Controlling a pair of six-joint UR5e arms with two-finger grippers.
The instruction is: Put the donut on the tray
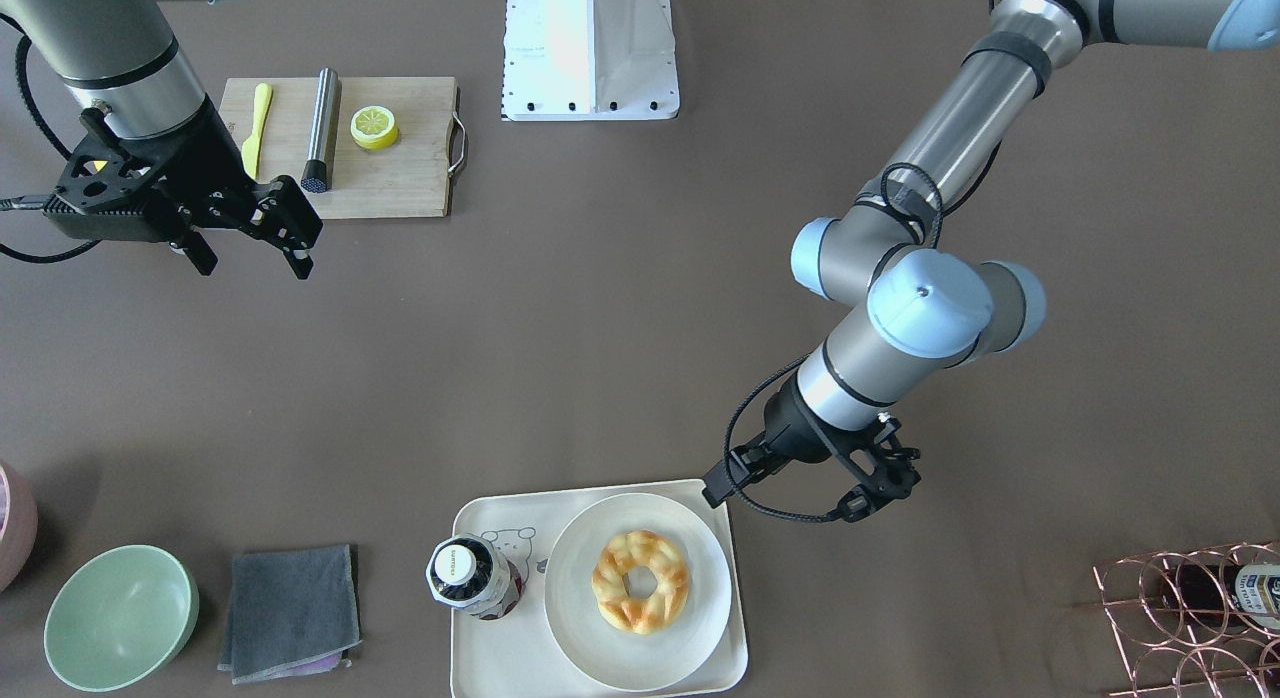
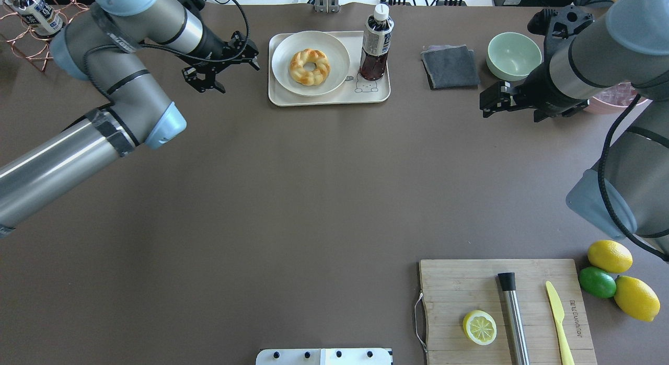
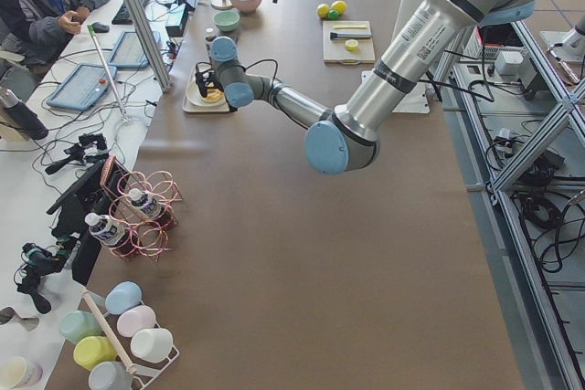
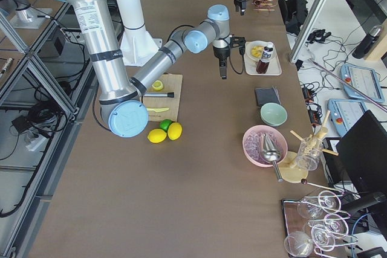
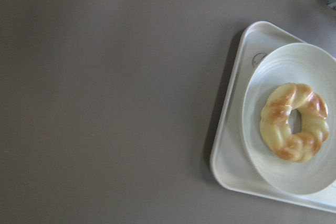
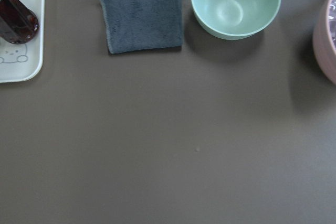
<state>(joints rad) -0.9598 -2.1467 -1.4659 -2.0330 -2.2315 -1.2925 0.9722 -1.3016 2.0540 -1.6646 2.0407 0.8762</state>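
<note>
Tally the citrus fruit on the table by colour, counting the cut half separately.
Yellow whole lemons: 2
Yellow lemon half: 1
Green lime: 1
Total: 4
</note>
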